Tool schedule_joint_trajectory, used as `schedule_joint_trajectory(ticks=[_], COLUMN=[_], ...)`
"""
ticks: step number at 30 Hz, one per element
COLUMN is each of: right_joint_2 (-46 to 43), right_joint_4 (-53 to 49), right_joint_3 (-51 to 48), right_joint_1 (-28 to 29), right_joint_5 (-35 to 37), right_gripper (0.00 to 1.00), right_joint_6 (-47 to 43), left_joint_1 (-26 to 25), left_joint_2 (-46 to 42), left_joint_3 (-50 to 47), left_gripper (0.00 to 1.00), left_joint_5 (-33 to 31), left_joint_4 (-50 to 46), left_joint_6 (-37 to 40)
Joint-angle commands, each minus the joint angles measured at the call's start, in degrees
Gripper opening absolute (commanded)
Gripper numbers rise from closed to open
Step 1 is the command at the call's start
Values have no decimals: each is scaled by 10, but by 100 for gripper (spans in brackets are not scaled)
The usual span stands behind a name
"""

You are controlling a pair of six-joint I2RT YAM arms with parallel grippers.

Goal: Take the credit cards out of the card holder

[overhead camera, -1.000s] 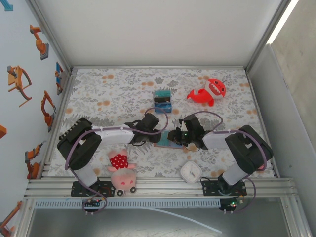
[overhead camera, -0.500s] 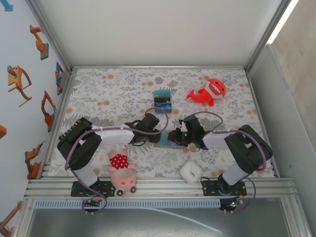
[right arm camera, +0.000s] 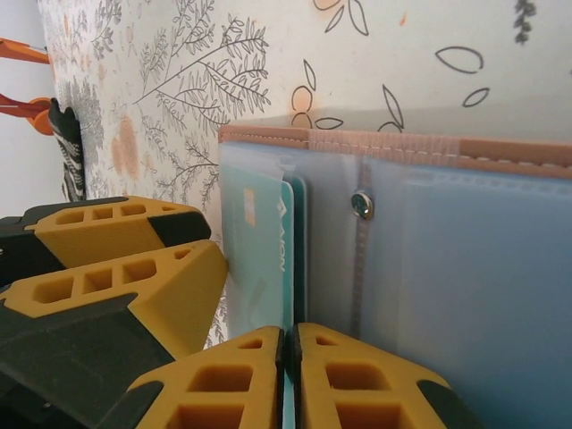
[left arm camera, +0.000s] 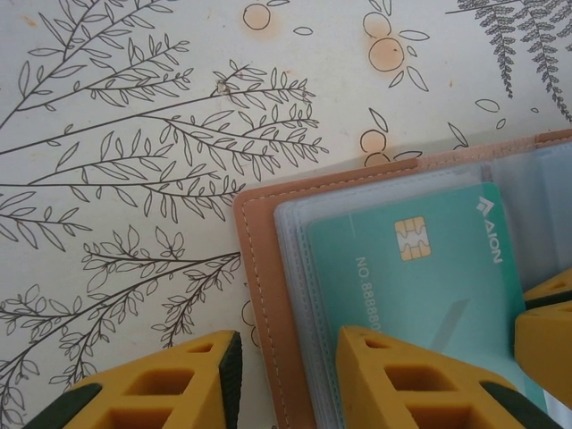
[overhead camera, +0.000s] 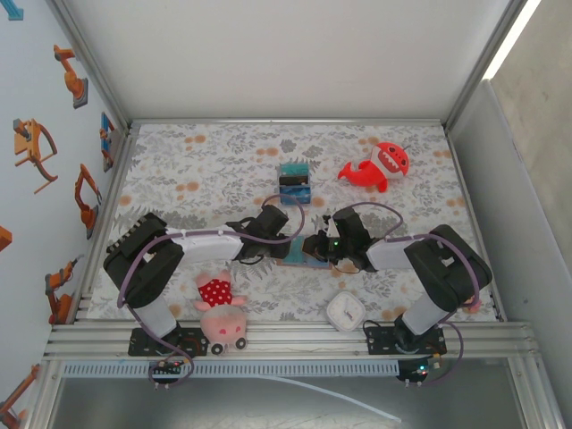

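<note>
Surface: floral tablecloth [overhead camera: 197,170]; card holder [left arm camera: 259,268] lies open mid-table, between both arms.
Left gripper [left arm camera: 290,347]: jaws apart, straddling the holder's leather edge.
Right gripper [right arm camera: 288,338]: pinched together on the edge of the teal credit card [left arm camera: 420,286].
Progress: we judge nothing out yet; card sits sleeved.

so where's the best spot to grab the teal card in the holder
Probably the teal card by its thin edge nearest the centre rivet, coming from the middle of the card holder: its other end sits deep in the clear sleeve toward the stitched rim.
</note>
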Motion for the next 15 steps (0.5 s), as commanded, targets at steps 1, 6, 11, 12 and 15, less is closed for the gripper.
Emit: schedule_joint_trajectory(ticks=[1,6,11,12,15], right_joint_2=[3,3,-2,-4,-7], right_joint_4=[37,42,44,44,44], right_joint_3=[-6,-13,-24,-26,-30], right_joint_1=[-1,-3,-12,-15,-21], right_joint_5=[-17,-14,-11,-11,-13], right_gripper=[10,7,3,3,2], right_joint_6=[6,7,7,6,5], left_joint_1=[-7,-7,-7,-7,-7], left_joint_2=[15,16,17,18,22], left_joint_3=[6,6,8,8,9], left_gripper=[34,34,34,33,30], left_joint_5=[8,7,1,0,0], left_joint_4=[-26,-28,-32,-32,-32], left_joint_6=[1,1,-1,-1,1])
